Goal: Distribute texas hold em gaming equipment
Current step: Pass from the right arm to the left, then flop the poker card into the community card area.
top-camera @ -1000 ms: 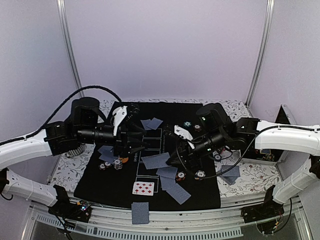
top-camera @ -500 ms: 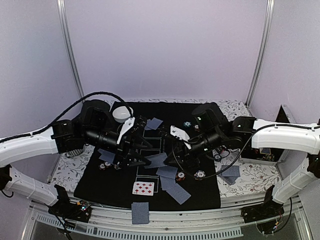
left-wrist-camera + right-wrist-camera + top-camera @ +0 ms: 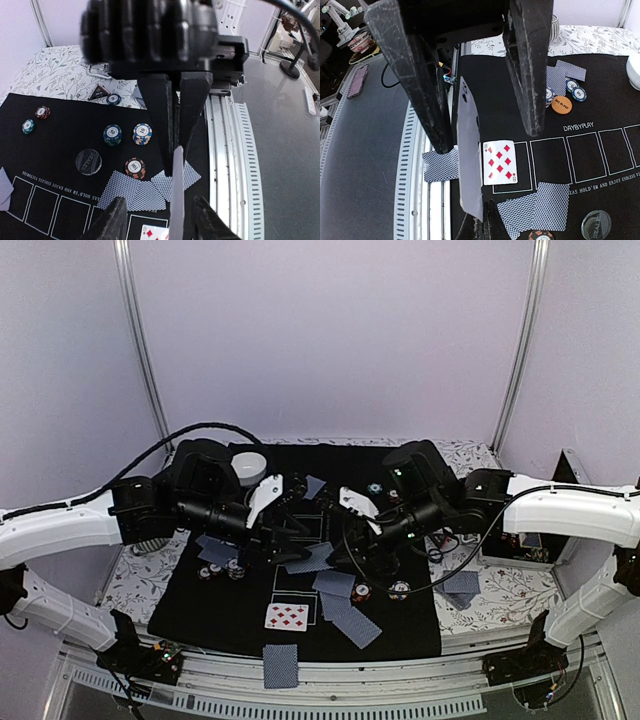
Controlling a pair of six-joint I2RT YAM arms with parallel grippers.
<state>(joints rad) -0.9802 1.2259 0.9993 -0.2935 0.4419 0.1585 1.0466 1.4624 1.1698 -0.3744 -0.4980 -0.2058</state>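
— So, what has just changed?
— Both my arms have met over the middle of the black mat (image 3: 190, 600); my right claw (image 3: 477, 227) is clenched on a grey-blue-backed card (image 3: 470, 170) and holds it on edge above the mat; my left claw (image 3: 159, 207) has come in from the opposite side, jaws parted, one on each side of that card and not touching it.
— And for the task?
— A hand-over, I judge; the left must pinch before the right lets go, else the card drops among the chip stacks (image 3: 142, 134) on the desk (image 3: 125, 585).
— Against a second ago?
— Then the claws hung well apart, the left one over the mat's left part, its jaws wider; the face-up eight of diamonds (image 3: 498, 162) lies where it lay.
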